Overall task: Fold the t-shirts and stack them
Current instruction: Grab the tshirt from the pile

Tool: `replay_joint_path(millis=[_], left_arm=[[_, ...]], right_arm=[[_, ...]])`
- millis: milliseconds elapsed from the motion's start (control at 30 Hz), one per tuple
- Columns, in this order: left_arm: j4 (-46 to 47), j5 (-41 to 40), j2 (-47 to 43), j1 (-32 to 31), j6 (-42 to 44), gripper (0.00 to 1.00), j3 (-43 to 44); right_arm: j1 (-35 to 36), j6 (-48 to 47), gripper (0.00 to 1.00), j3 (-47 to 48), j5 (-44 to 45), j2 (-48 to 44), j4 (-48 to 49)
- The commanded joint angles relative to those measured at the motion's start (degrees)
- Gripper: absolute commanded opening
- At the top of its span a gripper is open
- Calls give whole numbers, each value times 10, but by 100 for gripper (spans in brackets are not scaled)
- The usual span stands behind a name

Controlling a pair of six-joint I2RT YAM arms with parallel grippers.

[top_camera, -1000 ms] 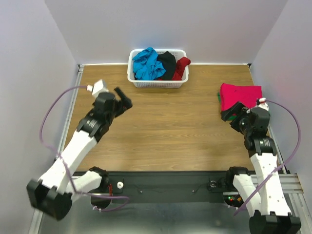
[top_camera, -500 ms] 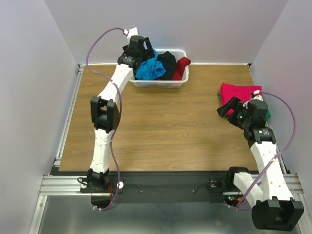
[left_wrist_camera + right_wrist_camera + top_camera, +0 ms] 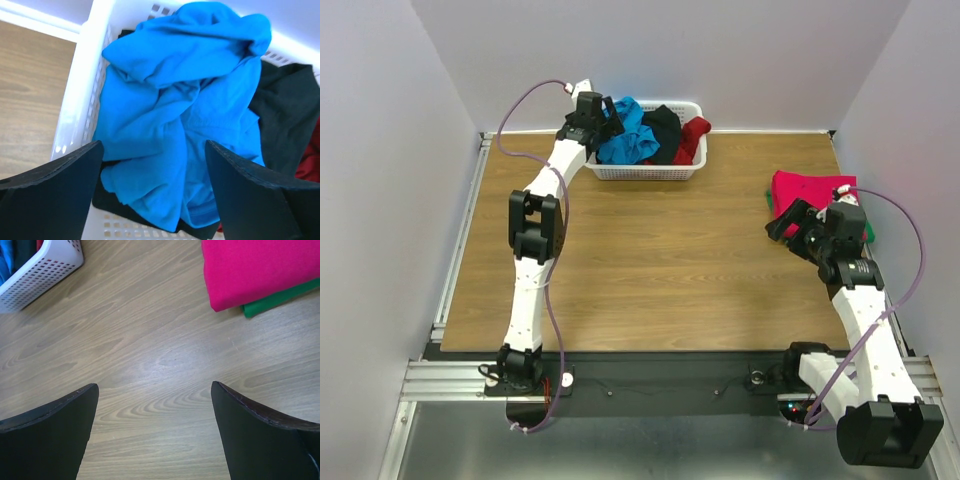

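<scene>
The turquoise-blue t-shirt point(image 3: 628, 132) lies crumpled in the white lattice basket point(image 3: 642, 171) at the back, beside the black t-shirt point(image 3: 665, 130) and the dark red t-shirt point(image 3: 692, 138). My left gripper point(image 3: 607, 117) is open just above the basket's left end, its jaws wide either side of the blue t-shirt point(image 3: 175, 115). The magenta-red t-shirt point(image 3: 810, 190) lies folded on the green t-shirt point(image 3: 280, 299) at the right. My right gripper point(image 3: 790, 222) is open and empty over bare table point(image 3: 155, 390), just left of that stack.
The wooden table point(image 3: 650, 260) has walls behind and on both sides. The basket's corner point(image 3: 40, 270) shows at the upper left of the right wrist view. A metal rail point(image 3: 460, 240) runs along the table's left edge.
My left arm has swung from the table's left side up to the basket and now hovers open over the blue t-shirt. My right gripper has barely moved beside the folded stack.
</scene>
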Motion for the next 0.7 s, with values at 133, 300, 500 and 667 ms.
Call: replay_joint_path(millis=[133, 300, 500, 667], left_arm=[[44, -15, 43, -5, -15, 91, 59], [59, -17, 49, -5, -28, 84, 54], [73, -15, 51, -5, -44, 30, 56], [74, -8, 16, -5, -47, 0, 48]], right_arm=[[-1, -4, 100, 7, 36, -18, 27], [-1, -3, 100, 6, 48, -13, 26], [-1, -2, 100, 6, 55, -19, 26], [-1, -2, 100, 5, 55, -24, 26]])
